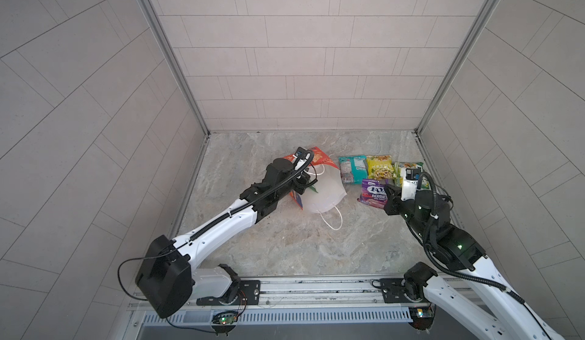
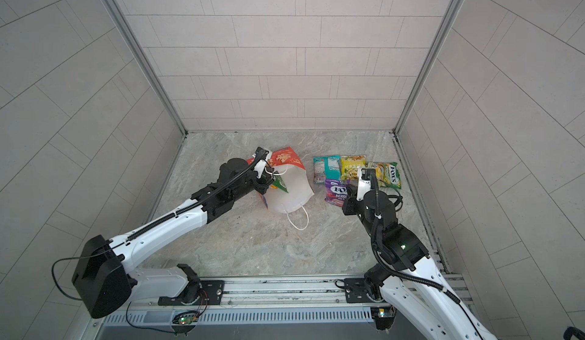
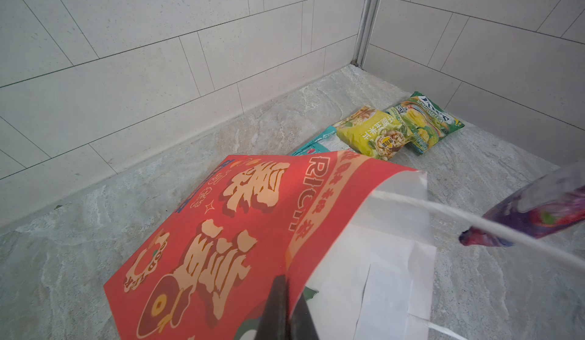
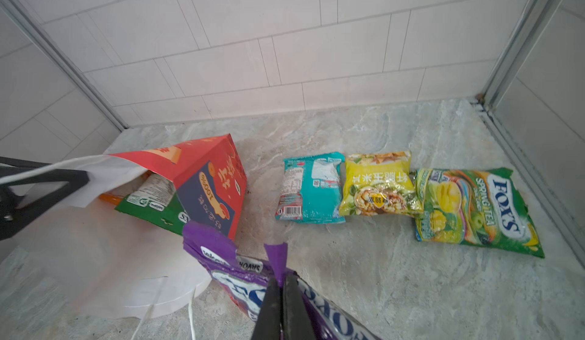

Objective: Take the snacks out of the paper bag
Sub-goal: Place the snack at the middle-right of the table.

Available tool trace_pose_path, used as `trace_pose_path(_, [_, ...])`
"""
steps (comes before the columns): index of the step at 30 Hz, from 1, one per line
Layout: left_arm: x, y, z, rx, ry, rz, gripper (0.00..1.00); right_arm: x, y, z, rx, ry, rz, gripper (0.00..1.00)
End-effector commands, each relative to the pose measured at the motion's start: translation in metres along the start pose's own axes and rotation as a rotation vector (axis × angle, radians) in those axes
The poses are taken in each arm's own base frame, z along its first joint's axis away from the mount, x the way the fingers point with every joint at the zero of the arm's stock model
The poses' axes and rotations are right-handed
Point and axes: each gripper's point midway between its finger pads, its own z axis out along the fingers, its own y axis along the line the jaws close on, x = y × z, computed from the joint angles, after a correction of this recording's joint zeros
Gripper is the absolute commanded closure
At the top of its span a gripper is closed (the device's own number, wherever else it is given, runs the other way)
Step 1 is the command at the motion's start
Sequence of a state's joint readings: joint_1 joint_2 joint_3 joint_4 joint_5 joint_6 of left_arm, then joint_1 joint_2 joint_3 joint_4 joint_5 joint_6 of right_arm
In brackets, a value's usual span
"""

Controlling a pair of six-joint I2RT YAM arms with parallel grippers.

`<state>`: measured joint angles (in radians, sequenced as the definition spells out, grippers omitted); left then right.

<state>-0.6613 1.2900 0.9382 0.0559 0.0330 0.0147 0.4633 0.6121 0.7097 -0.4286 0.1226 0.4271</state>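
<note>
Clenched with the left gripper (image 3: 288,287) on the red upper wall of the bag (image 3: 221,227), right at the mouth's rim, that wall lifted and the mouth standing open. Clamped with the right gripper (image 4: 281,280) on one end of the purple packet (image 4: 234,281), jaws pressed flat on the plastic; packet reaching lengthwise from those tips toward the bag's mouth, its far end near the white lower rim, touching the table (image 1: 285,243) or not impossible to tell. Bag on its side between the two grippers, mouth turned toward the right gripper, base turned away from it, long axis on that same line; white handle (image 4: 191,316) trailing off the lower rim toward the rail (image 1: 316,291). Inside, just past the left tips, a green packet (image 4: 148,205) with an orange one (image 4: 109,198) showing at its edge. Beyond the right gripper, three more flat on the table in a row: teal (image 4: 311,186), yellow (image 4: 378,183), green FOX'S (image 4: 474,208), edges touching or overlapping, long axes of the first two pointing away toward the back wall (image 1: 316,69), the green one's along the row. Last of these close to the foot of the side wall (image 4: 538,117), little room there. Bare strip between row and back wall; narrow gap between teal and bag; wide open table behind both grippers, toward the rail.
</note>
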Motion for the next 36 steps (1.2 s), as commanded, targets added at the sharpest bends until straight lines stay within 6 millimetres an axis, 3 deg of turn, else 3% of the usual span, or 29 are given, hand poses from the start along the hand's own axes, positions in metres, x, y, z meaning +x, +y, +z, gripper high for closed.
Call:
trace_pose_path(1, [-0.006,0.005,-0.003,-0.018,-0.028,-0.02,1.0,0.007,0.013,0.009,-0.075,0.039,0.063,1.0])
trace_pose_path(6, [-0.004,0.005,-0.002,-0.02,-0.025,-0.021,1.0,0.036,0.009,0.031,-0.047,0.167,0.169,1.0])
trace_pose_path(10, [-0.004,0.005,-0.001,-0.018,-0.024,-0.024,1.0,0.053,-0.026,0.042,0.066,0.208,0.32,1.0])
trace_pose_path(14, [-0.006,0.004,-0.001,-0.014,-0.031,-0.025,1.0,0.055,-0.061,0.045,0.152,0.21,0.368,1.0])
trace_pose_path(15, [-0.006,0.003,-0.001,-0.012,-0.03,-0.024,1.0,0.066,-0.069,0.046,0.171,0.235,0.371,1.0])
trace_pose_path(21, [-0.008,0.002,-0.002,-0.003,-0.036,-0.029,1.0,0.094,-0.111,0.041,0.327,0.36,0.329,1.0])
trace_pose_path(25, [-0.005,0.0,0.002,0.005,-0.032,-0.036,1.0,0.11,-0.127,0.044,0.377,0.435,0.322,1.0])
trace_pose_path(26, [-0.005,0.0,0.003,0.007,-0.031,-0.036,1.0,0.101,-0.131,0.044,0.398,0.431,0.31,0.98])
trace_pose_path(32, [-0.005,0.0,0.002,0.01,-0.039,-0.041,1.0,0.103,-0.168,0.025,0.574,0.469,0.31,0.97])
trace_pose_path(33, [-0.005,0.0,0.002,0.01,-0.04,-0.043,1.0,0.101,-0.171,0.022,0.589,0.463,0.312,0.95])
trace_pose_path(36, [-0.004,-0.002,0.003,0.018,-0.037,-0.044,1.0,0.095,-0.161,0.028,0.526,0.453,0.337,0.66])
